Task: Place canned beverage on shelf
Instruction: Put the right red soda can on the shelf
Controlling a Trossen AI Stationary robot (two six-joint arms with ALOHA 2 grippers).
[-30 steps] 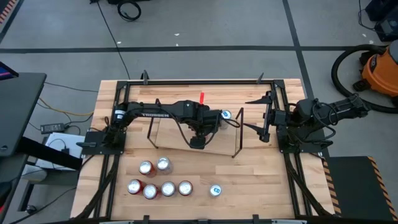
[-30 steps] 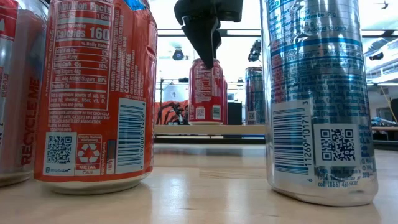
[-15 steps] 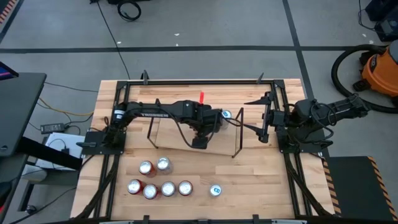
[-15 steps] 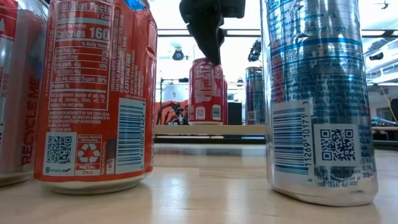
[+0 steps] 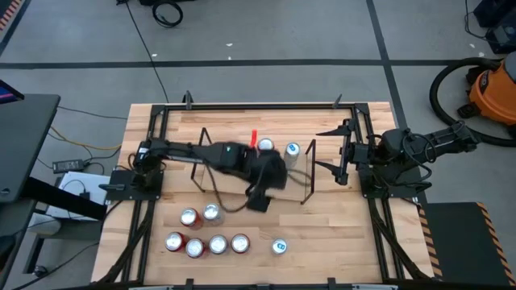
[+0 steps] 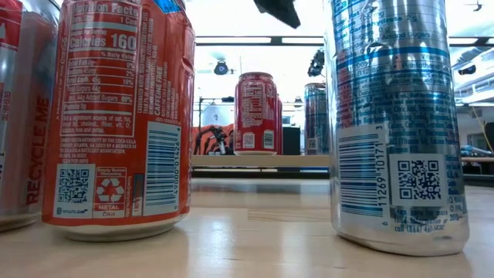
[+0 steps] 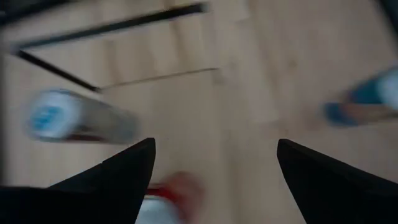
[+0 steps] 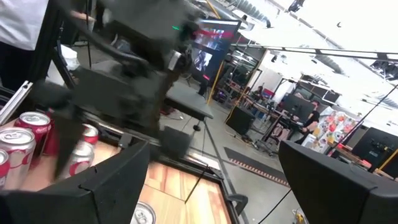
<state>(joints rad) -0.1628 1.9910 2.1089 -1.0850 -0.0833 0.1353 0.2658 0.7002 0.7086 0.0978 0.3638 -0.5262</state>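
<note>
Two cans (image 5: 266,146) (image 5: 292,149) stand side by side on the shelf (image 5: 218,173), toward its right end. On the table (image 5: 339,225) nearer the front, two cans (image 5: 200,215) sit behind a row of four (image 5: 205,243). A lone can (image 5: 279,246) stands right of that row.
</note>
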